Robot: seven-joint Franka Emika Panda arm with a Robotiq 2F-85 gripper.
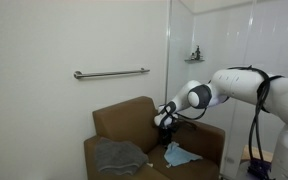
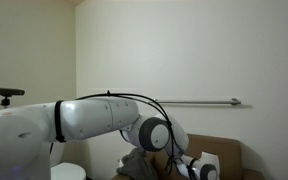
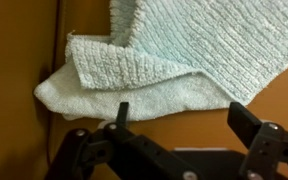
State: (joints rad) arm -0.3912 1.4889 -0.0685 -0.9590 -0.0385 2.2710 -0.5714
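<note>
My gripper (image 3: pixel 184 115) is open and empty, hovering just above the brown armchair seat (image 3: pixel 184 130). A light blue towel (image 3: pixel 164 60) lies crumpled on the seat right in front of the fingertips, with a folded corner at its left. In an exterior view the gripper (image 1: pixel 164 122) hangs above the same light blue towel (image 1: pixel 178 155) on the brown armchair (image 1: pixel 119 122). In an exterior view the arm hides most of the chair, and the gripper (image 2: pixel 199 168) is cut off at the frame's bottom.
A grey towel (image 1: pixel 117 156) lies over the chair's armrest beside the blue one. A metal grab bar (image 1: pixel 111 73) is fixed on the white wall above the chair. A glass partition (image 1: pixel 209 50) stands beside the chair. A tripod head (image 2: pixel 4 92) shows at the edge.
</note>
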